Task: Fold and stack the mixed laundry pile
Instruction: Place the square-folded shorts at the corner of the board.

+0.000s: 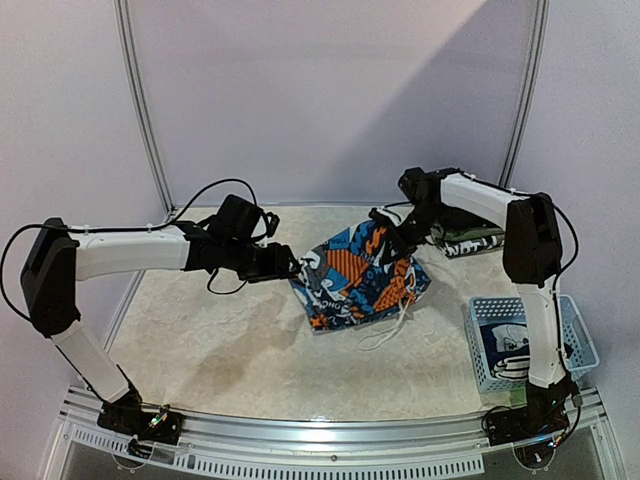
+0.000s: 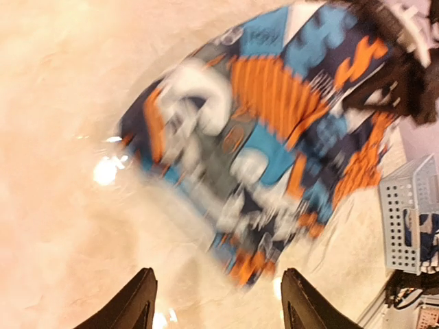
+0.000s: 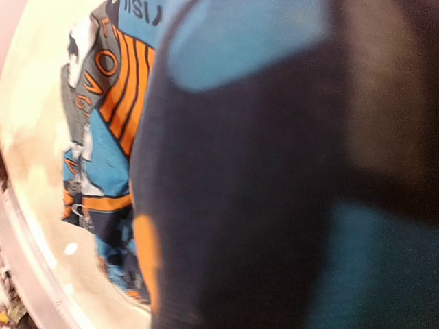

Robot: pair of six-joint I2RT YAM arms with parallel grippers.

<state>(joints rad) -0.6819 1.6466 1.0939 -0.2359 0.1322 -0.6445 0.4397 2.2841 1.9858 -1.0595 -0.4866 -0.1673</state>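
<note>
Working on the cartoon-print garment (image 1: 355, 275), one piece of the mixed laundry pile, spread in a rough diamond just past the middle of the surface (image 1: 200, 340). Pinched at its 1 o'clock corner by the right gripper (image 1: 397, 243), jaws together and clamped on the cloth. Close enough there to fill the right wrist view with blue, orange and dark print. Approached at its 9 o'clock edge by the left gripper (image 1: 290, 262), jaws apart, nothing between the fingers (image 2: 127, 305), the garment just ahead of them in the left wrist view.

Looks like the step of carrying the garment to the stack. To do it well:
- Keep the left gripper clear and let the right one carry the garment alone.
- Carry the garment toward 2 o'clock, to the stack.
- Keep the lift low to avoid dragging the lower point into a bunch.
- Mind the white drawstring (image 1: 392, 325) trailing at 5 o'clock. Tuck inside before stacking, or expect a lumpy stack.

At 2 o'clock, the folded olive-green cloth (image 1: 472, 238), touching or just behind the right gripper; cannot tell which. Bring the garment over to there. At 4 o'clock, well apart from the garment, the pale blue basket (image 1: 490, 303), holding a navy-and-white printed piece (image 1: 505, 352) not yet folded.
</note>
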